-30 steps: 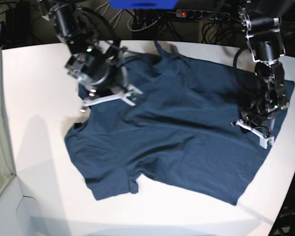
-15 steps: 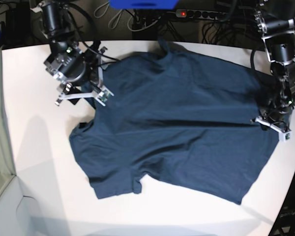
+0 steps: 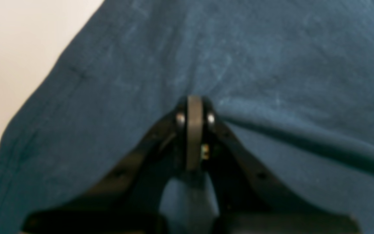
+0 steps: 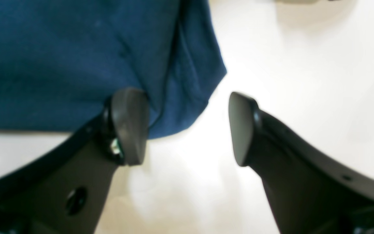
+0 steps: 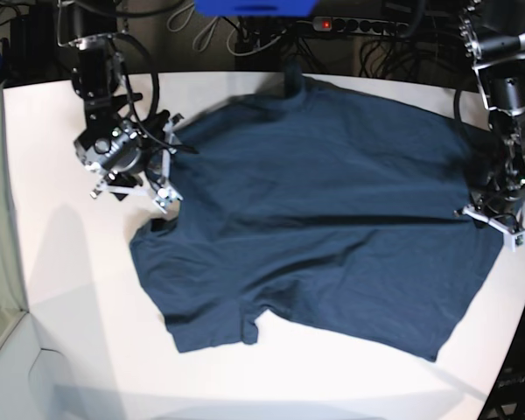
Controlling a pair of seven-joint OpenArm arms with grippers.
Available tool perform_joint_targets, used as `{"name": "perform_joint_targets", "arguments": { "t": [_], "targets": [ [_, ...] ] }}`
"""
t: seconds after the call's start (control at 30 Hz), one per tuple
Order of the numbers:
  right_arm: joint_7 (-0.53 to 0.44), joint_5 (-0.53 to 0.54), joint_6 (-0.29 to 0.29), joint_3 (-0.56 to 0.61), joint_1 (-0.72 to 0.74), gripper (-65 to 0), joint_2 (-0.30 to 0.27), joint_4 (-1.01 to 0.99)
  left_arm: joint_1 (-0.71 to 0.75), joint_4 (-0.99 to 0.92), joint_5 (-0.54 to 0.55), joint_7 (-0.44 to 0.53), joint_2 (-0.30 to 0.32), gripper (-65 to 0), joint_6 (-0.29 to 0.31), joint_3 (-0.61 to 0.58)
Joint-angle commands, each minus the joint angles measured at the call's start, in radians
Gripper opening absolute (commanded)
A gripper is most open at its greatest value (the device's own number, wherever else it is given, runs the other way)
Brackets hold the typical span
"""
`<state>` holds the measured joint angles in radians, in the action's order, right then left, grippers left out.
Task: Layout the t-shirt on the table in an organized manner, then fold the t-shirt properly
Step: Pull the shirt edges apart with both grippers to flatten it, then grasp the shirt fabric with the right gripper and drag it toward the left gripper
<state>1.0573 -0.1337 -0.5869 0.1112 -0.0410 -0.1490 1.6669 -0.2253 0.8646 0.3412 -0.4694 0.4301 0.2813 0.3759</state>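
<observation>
1. Shirt (image 5: 324, 210) lies spread on the table (image 5: 61, 262), mostly flat, collar toward my right claw. One long crease runs across the middle from my left claw toward the sleeve side.
2. Left claw (image 3: 194, 107) is clamped tight on a pinch of shirt near the hem side; the crease starts right at its tip. In the base view it sits at the shirt's edge (image 5: 494, 219).
3. Right claw (image 4: 187, 128) stands wide, holding nothing. One finger overlaps the sleeve corner, the other is over bare table.
4. Step in hand, as I judge it: flattening the layout before any fold.
5. To do it well: pull low and outward with the left, along the crease line, just until the ridge goes flat. Overpulling likely drags the whole shirt.
6. The right should re-grip the sleeve edge, or pin it, so there is counter-tension. Grab the edge only, not a bunch.
7. Release only once the cloth lies on the table, so it doesn't spring back.
8. Hard to tell: both wrist views are blurred, so I can't say how many layers the left pinch holds.
9. Can't tell whether the right finger touches the sleeve or hovers above it.
10. Neck label not visible. Table's near right corner is cut off in the base view.
</observation>
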Motion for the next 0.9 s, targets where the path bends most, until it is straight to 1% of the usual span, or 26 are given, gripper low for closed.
{"name": "perform_joint_targets", "arguments": {
  "t": [0.0, 0.07, 0.1, 0.2, 0.27, 0.37, 0.5, 0.53, 0.63, 0.73, 0.77, 0.87],
  "targets": [
    [-0.005, -0.010, -0.008, -0.003, 0.003, -28.0, -0.001, -0.021, -0.019, 0.012, 0.005, 0.011, 0.019, -64.6, -0.004, 0.005],
    [-0.025, -0.010, -0.008, 0.002, 0.006, -33.7, -0.001, -0.055, -0.019, 0.012, 0.005, 0.011, 0.019, -64.6, -0.004, 0.005],
    [-0.030, -0.010, -0.008, 0.005, 0.016, -37.7, 0.001, -0.070, -0.019, 0.012, 0.005, 0.011, 0.019, -64.6, -0.004, 0.005],
    [-0.021, -0.010, -0.008, 0.006, 0.063, -54.9, 0.012, -0.152, -0.019, 0.014, 0.005, 0.011, 0.017, -64.6, -0.004, 0.001],
    [-0.019, -0.010, -0.008, 0.002, 0.095, -65.0, 0.015, -0.192, -0.019, 0.017, 0.005, 0.011, 0.017, -64.6, -0.004, 0.001],
    [0.008, -0.010, -0.008, 0.006, 0.125, -65.0, 0.015, -0.167, -0.019, 0.028, 0.006, 0.007, 0.016, -64.6, -0.004, 0.001],
    [0.110, -0.010, -0.008, 0.015, 0.192, -65.0, 0.015, 0.008, -0.019, 0.034, 0.008, 0.002, 0.014, -64.6, -0.004, 0.001],
    [0.134, -0.010, -0.008, 0.037, 0.214, -65.0, 0.015, 0.059, -0.019, 0.035, 0.008, 0.002, 0.013, -64.6, -0.004, 0.001],
    [0.192, -0.010, -0.008, 0.150, 0.286, -65.0, 0.015, 0.163, -0.019, 0.035, 0.008, 0.001, -0.003, -64.6, -0.004, -0.001],
    [0.206, -0.010, -0.006, 0.325, 0.362, -65.0, 0.018, 0.161, -0.018, 0.035, 0.008, -0.001, -0.006, -64.6, -0.004, -0.001],
    [0.206, -0.010, -0.006, 0.388, 0.384, -65.0, 0.029, 0.146, -0.015, 0.035, 0.008, -0.001, -0.006, -64.6, -0.004, -0.001],
    [0.208, -0.013, -0.006, 0.548, 0.441, -65.0, 0.091, 0.051, -0.013, 0.035, 0.008, -0.004, -0.006, -64.6, -0.004, -0.002]
  ]
}}
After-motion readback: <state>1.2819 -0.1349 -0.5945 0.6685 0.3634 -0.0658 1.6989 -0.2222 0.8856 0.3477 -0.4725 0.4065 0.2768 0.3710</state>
